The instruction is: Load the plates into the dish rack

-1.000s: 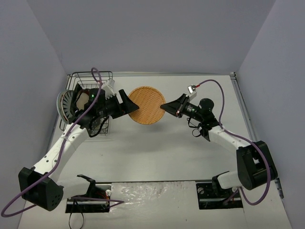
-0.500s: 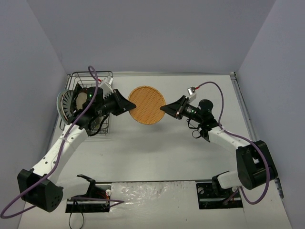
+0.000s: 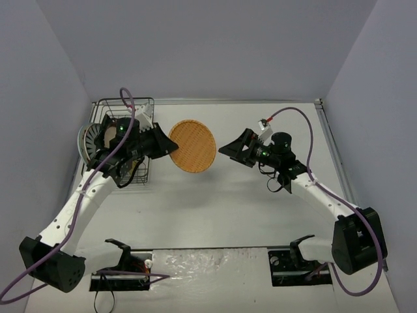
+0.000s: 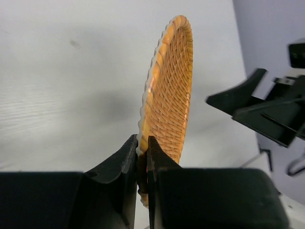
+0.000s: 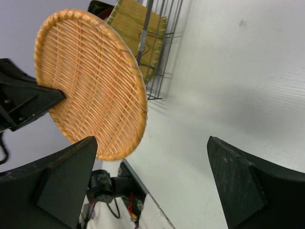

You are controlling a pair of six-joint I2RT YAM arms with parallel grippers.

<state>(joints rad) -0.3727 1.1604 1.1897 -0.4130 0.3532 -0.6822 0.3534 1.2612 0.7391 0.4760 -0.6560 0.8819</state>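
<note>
Orange plate (image 3: 193, 145), rim-pinched at nine o'clock by left gripper (image 3: 171, 145), may swivel loose; right gripper (image 3: 228, 149) gapes, holding nothing.

Left arm: base at the near edge, left side; reaches up toward the far-left corner, wrist turned right toward bench centre.
Left gripper (image 3: 168, 145): raised off the bench, fingers pinched on the rim of the orange plate (image 3: 193, 146), held tilted.
Right arm: base at the near edge, right side; reaches forward and left toward centre.
Right gripper (image 3: 228, 147): jaws spread wide, pointing left, near the plate but apart from it.
</note>
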